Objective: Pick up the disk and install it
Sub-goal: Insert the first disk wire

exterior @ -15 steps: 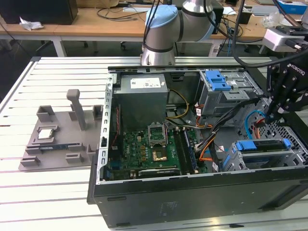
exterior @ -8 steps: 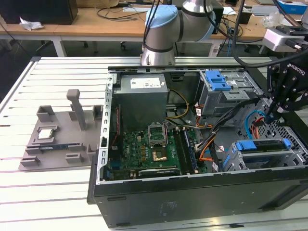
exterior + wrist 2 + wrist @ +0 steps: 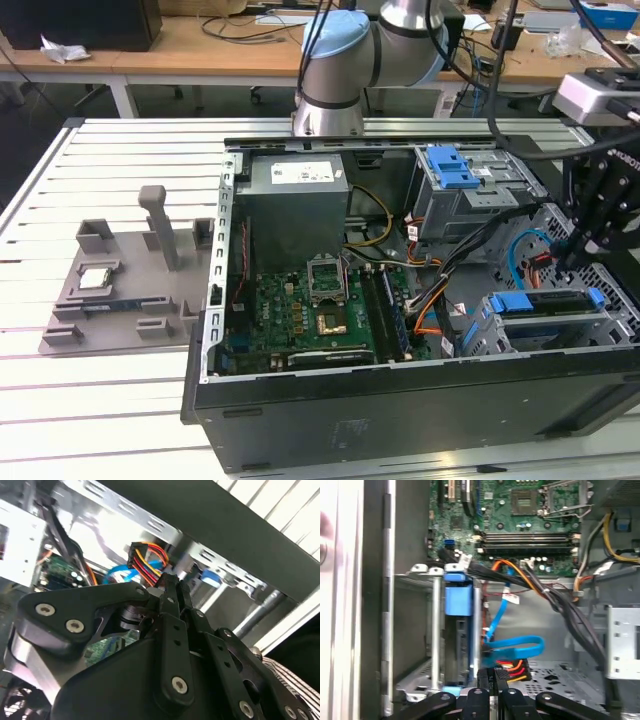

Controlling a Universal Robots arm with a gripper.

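Exterior view, from its left: a grey fixture tray [image 3: 120,285] lies on the slatted table [image 3: 100,380], carrying a small square silver chip [image 3: 96,279]. Beside it stands the open computer case [image 3: 400,400], green motherboard [image 3: 310,320] exposed, grey power supply [image 3: 297,205] behind it. Toward the exterior view's right, the disk [image 3: 545,310] sits in the drive cage [image 3: 560,335] near the case's front corner, in its blue carrier; only its top edge and the blue ends show, the label hidden. The gripper [image 3: 572,258] hangs just above it, cut off at the frame edge.

First wrist view: the disk [image 3: 457,630] appears edge-on in the cage, blue tab up; a blue data cable [image 3: 512,647] loops beside it.

Second wrist view: gripper [image 3: 172,587] fingers nearly closed, tips holding the cable with the coloured power wires [image 3: 145,560]. The exterior view cannot resolve this.
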